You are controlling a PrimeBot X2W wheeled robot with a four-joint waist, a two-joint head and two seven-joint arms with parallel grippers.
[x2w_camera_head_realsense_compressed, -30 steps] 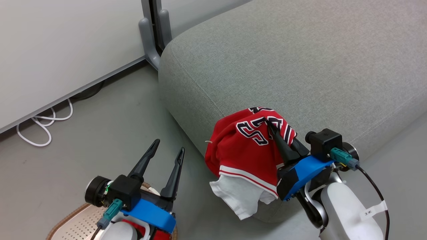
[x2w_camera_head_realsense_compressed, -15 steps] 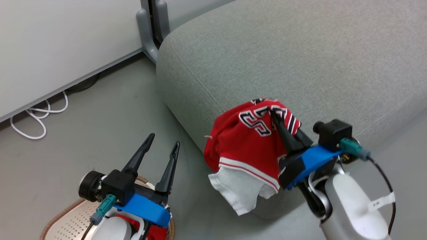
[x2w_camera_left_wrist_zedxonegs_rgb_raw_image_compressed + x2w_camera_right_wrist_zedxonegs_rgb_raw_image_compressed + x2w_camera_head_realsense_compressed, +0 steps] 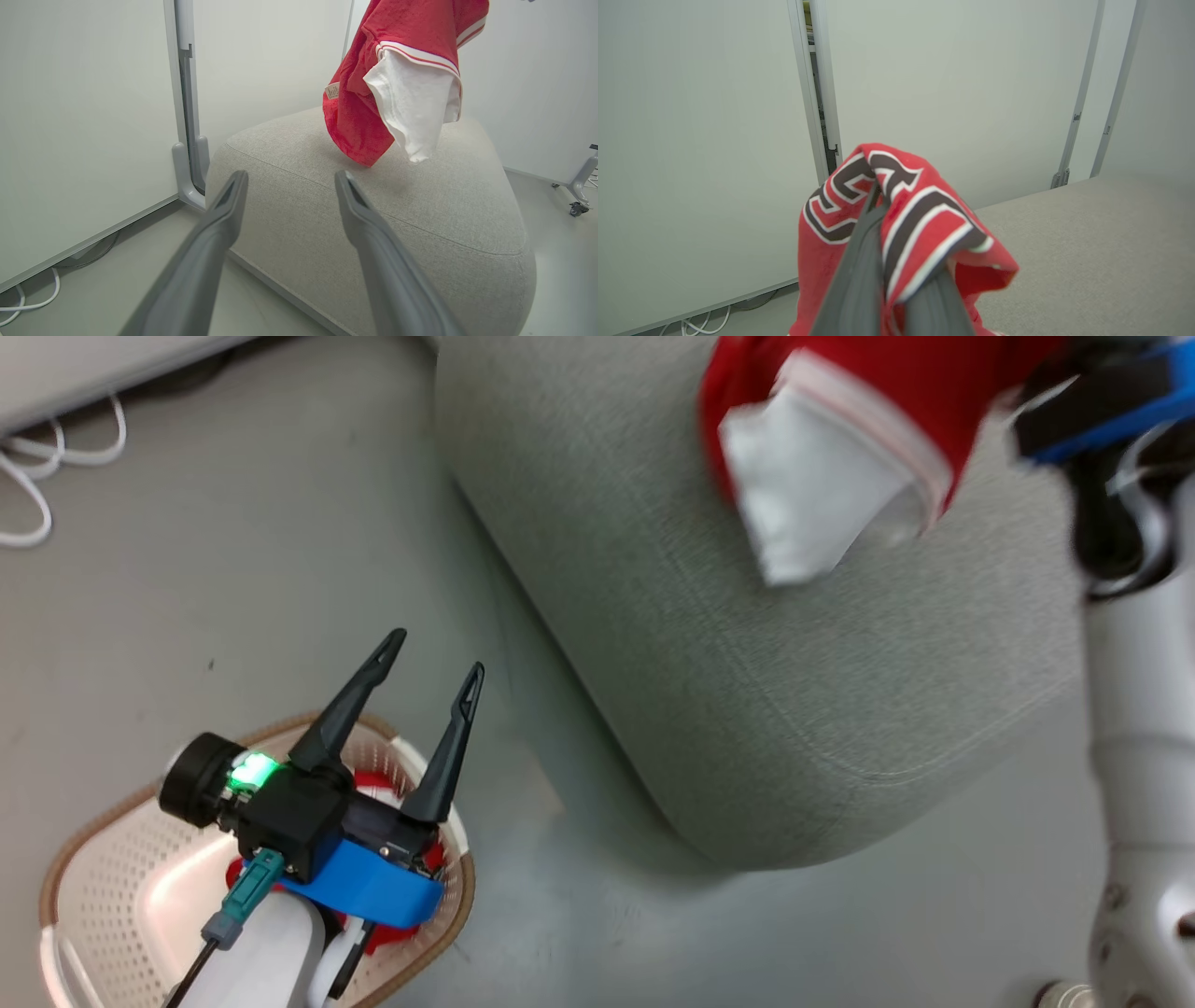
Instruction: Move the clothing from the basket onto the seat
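The soft red jersey with black, white-edged numbers hangs above the grey woven seat; the right gripper pinches it in tight jaws; the left gripper, jaws wide, hovers over the round-cornered, holey cream basket; red cloth lies inside.

I see the red jersey with white trim and black numerals hanging bunched above the big grey woven-fabric sofa, its white lining drooping. A second red garment lies crumpled in the cream perforated plastic basket, floor-level beside the sofa.
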